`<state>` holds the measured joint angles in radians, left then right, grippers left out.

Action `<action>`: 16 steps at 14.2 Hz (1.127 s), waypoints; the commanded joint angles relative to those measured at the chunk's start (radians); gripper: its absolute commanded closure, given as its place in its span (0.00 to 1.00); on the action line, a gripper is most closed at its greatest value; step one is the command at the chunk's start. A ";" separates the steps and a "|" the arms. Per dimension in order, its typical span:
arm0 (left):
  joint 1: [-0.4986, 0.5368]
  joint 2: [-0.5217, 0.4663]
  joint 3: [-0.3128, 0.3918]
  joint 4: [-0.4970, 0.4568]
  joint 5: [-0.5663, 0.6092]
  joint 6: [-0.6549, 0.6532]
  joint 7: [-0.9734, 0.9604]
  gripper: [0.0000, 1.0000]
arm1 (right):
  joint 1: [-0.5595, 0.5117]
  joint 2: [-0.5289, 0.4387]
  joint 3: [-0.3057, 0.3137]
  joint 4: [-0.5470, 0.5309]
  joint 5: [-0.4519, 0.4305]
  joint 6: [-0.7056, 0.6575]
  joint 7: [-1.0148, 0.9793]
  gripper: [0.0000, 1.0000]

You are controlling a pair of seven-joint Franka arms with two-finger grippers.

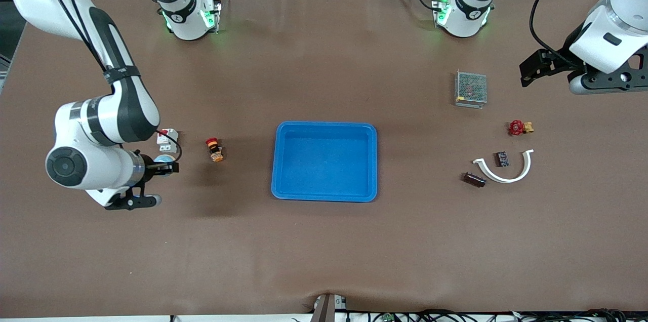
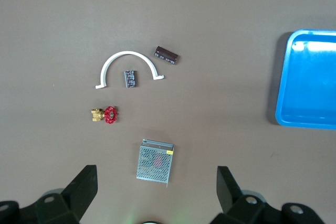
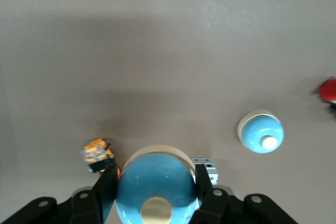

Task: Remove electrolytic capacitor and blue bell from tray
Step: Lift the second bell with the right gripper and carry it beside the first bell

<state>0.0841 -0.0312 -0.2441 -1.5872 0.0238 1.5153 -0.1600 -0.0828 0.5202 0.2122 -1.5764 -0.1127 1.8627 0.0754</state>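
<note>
The bell (image 3: pixel 156 187) clamped in the right tool (image 3: pixel 155 182) should be lowered gently onto bare table (image 1: pixel 324 241) before release, left tool (image 2: pixel 157 192) parked open.

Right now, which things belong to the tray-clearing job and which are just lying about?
Job: blue tray, empty; electrolytic capacitor, on the table; blue bell, in the right gripper. Left gripper waits open at its end of the table.
Lying about: white arc, small circuit board, red-handled valve, mesh-cased power supply, emergency-stop button, circuit breaker, second blue bell.

Mesh box (image 1: pixel 471 88), red valve (image 1: pixel 517 127), white arc (image 1: pixel 506 171)
</note>
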 commanded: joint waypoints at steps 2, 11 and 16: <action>0.013 -0.012 0.000 0.004 -0.010 -0.021 0.037 0.00 | -0.057 -0.161 0.019 -0.247 -0.010 0.139 -0.042 1.00; 0.011 -0.003 -0.001 0.001 -0.007 -0.018 0.031 0.00 | -0.273 -0.292 0.022 -0.632 -0.004 0.558 -0.302 1.00; 0.006 0.033 -0.001 -0.004 -0.005 0.000 0.023 0.00 | -0.344 -0.282 0.024 -0.683 -0.002 0.645 -0.387 1.00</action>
<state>0.0894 -0.0106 -0.2430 -1.5951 0.0238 1.5098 -0.1418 -0.3947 0.2759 0.2129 -2.2142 -0.1130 2.4893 -0.2896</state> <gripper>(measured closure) 0.000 0.357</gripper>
